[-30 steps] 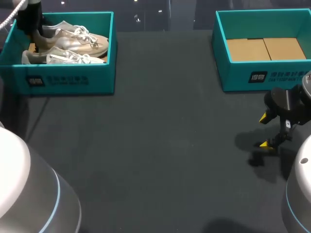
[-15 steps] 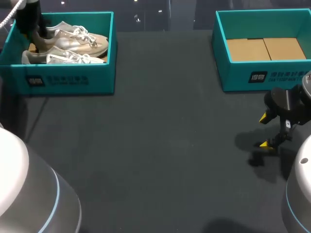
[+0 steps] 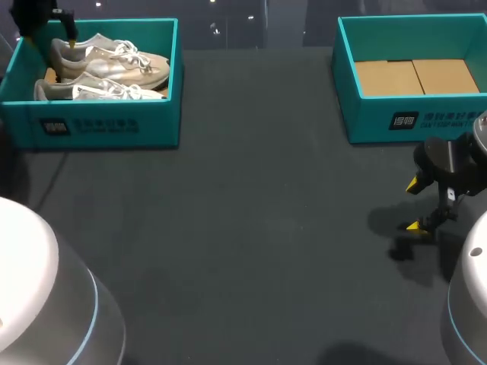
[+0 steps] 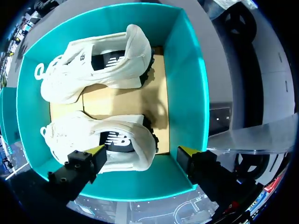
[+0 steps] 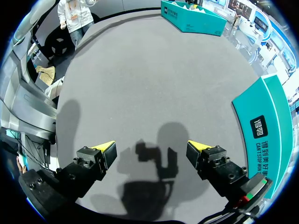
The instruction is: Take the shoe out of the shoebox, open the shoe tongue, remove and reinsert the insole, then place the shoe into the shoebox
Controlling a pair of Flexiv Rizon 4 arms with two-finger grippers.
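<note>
L pincer (image 4: 142, 151) had risen from shoebox (image 4: 187, 88), fingers apart, empty, over heel of far shoe. R pincer (image 5: 152, 148) unchanged: apart, above desk (image 5: 140, 70).

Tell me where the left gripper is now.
The left gripper hangs open over the shoebox at the far left corner of the table in the head view, above the heel of one white shoe.

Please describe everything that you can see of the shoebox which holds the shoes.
The shoebox is an open teal box, cardboard by its look, with a dark label on its front wall and a brown floor. It stands at the far left of the table. Two pale laced shoes lie inside, side by side, heels toward one end. The left gripper hangs open above that end.
</note>
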